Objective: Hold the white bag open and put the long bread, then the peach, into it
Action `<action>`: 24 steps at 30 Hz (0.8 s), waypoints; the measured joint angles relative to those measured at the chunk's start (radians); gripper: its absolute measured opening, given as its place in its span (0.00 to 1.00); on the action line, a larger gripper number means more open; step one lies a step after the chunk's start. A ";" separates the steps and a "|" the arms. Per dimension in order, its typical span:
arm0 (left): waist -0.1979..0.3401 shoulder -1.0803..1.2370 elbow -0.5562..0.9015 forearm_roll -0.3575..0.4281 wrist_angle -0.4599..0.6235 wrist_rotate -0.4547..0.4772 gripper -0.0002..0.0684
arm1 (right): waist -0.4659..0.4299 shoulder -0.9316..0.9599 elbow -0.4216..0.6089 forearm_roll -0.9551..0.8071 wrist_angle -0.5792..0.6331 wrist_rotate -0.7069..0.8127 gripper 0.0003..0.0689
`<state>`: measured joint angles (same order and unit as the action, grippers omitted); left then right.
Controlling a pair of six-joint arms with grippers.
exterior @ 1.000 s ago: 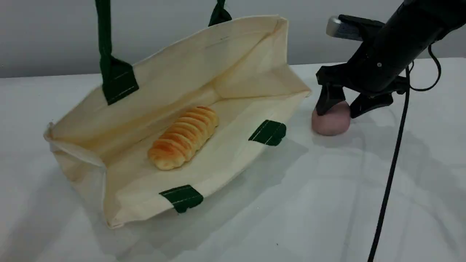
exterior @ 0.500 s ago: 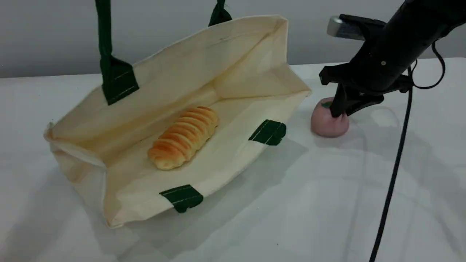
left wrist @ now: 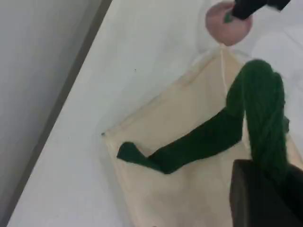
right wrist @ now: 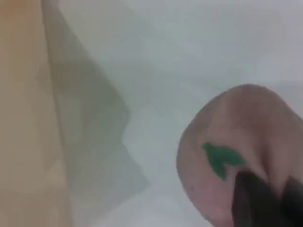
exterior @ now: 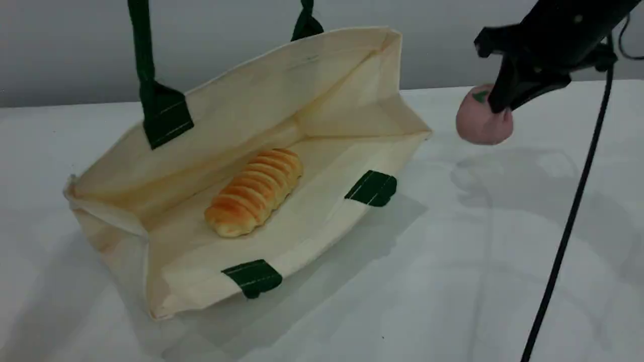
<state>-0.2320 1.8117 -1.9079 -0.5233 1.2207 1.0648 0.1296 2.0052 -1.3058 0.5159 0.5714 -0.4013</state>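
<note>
Scene view: white bag [exterior: 312, 95] lying open on the table [exterior: 453, 281], mouth gaping toward the camera, rear wall pulled up by a dark green strap handle [exterior: 143, 55] running out of the top edge. Long bread [exterior: 254, 191] resting inside on the lower panel, ridges crosswise, clear of the rim. Two green patches [exterior: 371, 188] on the near rim. Peach [exterior: 482, 121] lifted off the table to the right of the bag, apart from it, its shadow on the table below. Right gripper [exterior: 498, 103] with fingers pressed together on the top of the peach beside the green stem tip. Black cable [exterior: 563, 241] hanging down at the right.

Left wrist view: left gripper [left wrist: 265, 189] at the bottom edge, fingers clamped on the bunched green strap handle [left wrist: 260, 109]; cream canvas of the bag [left wrist: 189, 109] below, peach [left wrist: 227, 26] hanging beyond the bag's far corner.

Right wrist view: blurred; peach [right wrist: 236, 137] filling the lower right, green stem mark facing the camera, dark fingers [right wrist: 251, 198] biting into it; bag wall [right wrist: 23, 118] at the left edge.
</note>
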 joint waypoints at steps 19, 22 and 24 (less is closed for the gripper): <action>0.000 0.000 0.000 -0.003 0.000 0.000 0.15 | 0.162 -0.441 0.522 0.400 -0.255 -0.370 0.05; 0.000 0.000 0.000 -0.003 0.000 0.000 0.15 | 0.269 -0.450 0.522 0.466 -0.308 -0.466 0.05; 0.000 0.000 0.000 -0.012 0.000 0.000 0.15 | 0.332 -0.438 0.522 0.485 -0.332 -0.523 0.05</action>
<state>-0.2320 1.8117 -1.9079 -0.5356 1.2207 1.0648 0.4614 1.5671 -0.7843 1.0006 0.2392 -0.9240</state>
